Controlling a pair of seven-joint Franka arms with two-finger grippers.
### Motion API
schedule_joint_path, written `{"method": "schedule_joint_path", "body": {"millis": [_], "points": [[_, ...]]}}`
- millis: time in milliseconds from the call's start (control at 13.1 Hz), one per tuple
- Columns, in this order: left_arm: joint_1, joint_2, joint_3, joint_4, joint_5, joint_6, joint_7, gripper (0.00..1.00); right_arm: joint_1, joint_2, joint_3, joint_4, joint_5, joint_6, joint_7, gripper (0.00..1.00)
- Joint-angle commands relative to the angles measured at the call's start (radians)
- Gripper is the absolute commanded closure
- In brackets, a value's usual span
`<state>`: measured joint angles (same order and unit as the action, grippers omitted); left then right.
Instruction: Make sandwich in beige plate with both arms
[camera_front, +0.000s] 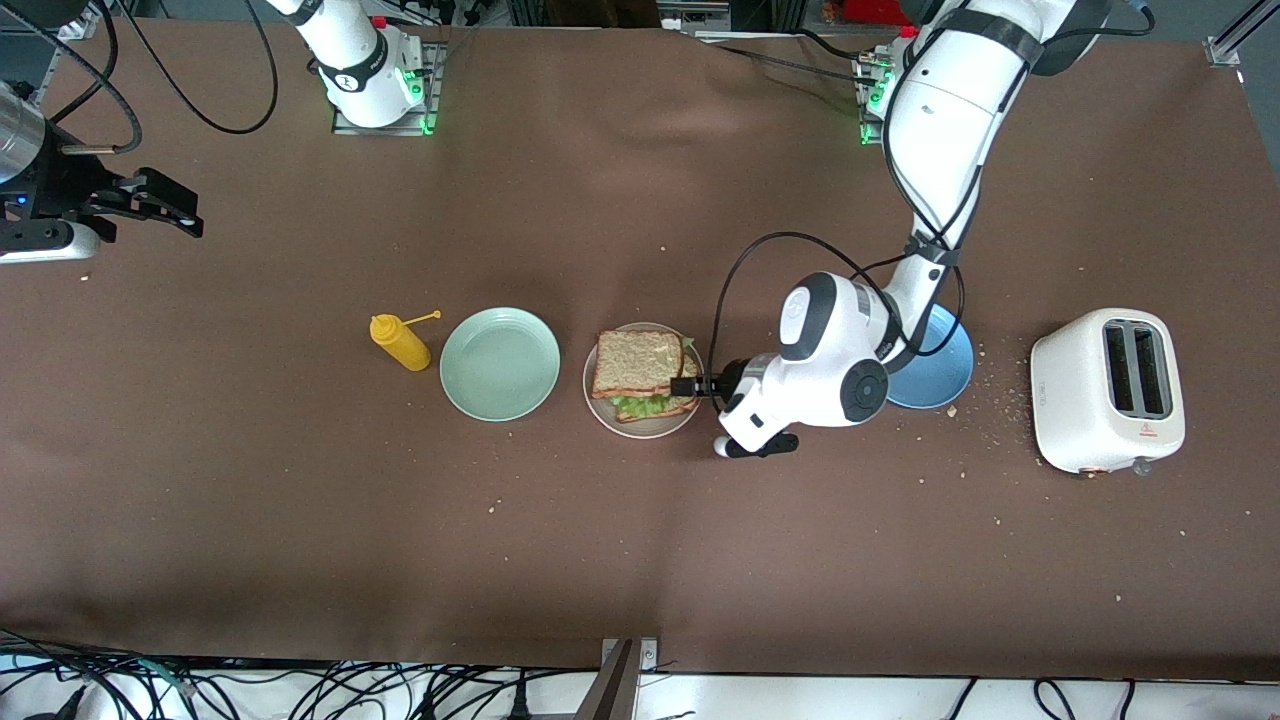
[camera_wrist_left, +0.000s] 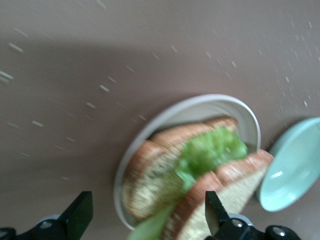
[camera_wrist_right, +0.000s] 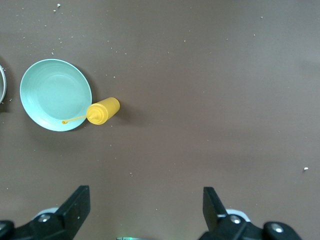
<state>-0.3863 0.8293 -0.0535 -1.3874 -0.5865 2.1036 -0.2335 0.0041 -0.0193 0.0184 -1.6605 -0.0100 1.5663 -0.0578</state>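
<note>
sitting assembled on the beige plate (camera_front: 600, 412) near the middle of the table – the sandwich (camera_front: 641, 372), two bread slices with green lettuce (camera_wrist_left: 212, 152) poking out between them. hovering just at the sandwich's edge toward the left arm's end, the left gripper (camera_front: 688, 386), jaws spread wide with one finger (camera_wrist_left: 214, 212) right against the top slice's crust, gripping nothing. crowding that side of the plate, the left arm's bulky white wrist, and covering part of the blue plate (camera_front: 945, 372) beside it.

waiting up over the right arm's end of the table, well apart from all the food, the right gripper (camera_front: 150, 208), jaws released and empty.

counting now – three plates in a row: mint-green plate (camera_front: 500, 363), beige, blue. one yellow squeeze bottle (camera_front: 400, 342) lying just beside the mint-green plate, toward the right arm's end, thin tip pointing at that plate. one white toaster (camera_front: 1108, 390) with two slots, standing toward the left arm's end past the blue plate. crumbs scattering across the brown table (camera_front: 640, 560), thickest between the blue plate and the toaster. two arms, two grippers, one sandwich.
</note>
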Motion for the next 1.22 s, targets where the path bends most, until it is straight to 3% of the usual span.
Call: {"method": "schedule_joint_path", "body": {"millis": [0,380,609,989,1141], "points": [[0.038,-0.047,0.075,-0.009,0.083,-0.045,-0.017,0.00,-0.013,-0.007,0.014,0.002,-0.005,0.000,-0.008,0.00],[0.040,-0.082,0.326,0.002,0.229,-0.207,-0.012,0.00,-0.013,-0.007,0.014,0.002,-0.005,0.012,-0.007,0.00],[0.075,-0.091,0.415,0.004,0.246,-0.250,0.015,0.00,-0.013,-0.001,0.014,0.008,-0.007,0.012,-0.007,0.00],[0.171,-0.163,0.423,0.005,0.290,-0.390,0.233,0.00,-0.015,0.012,0.014,0.022,-0.005,0.012,-0.013,0.00],[0.304,-0.238,0.323,-0.005,0.344,-0.427,0.284,0.00,-0.013,0.015,0.014,0.028,-0.008,0.012,-0.014,0.00]]}}
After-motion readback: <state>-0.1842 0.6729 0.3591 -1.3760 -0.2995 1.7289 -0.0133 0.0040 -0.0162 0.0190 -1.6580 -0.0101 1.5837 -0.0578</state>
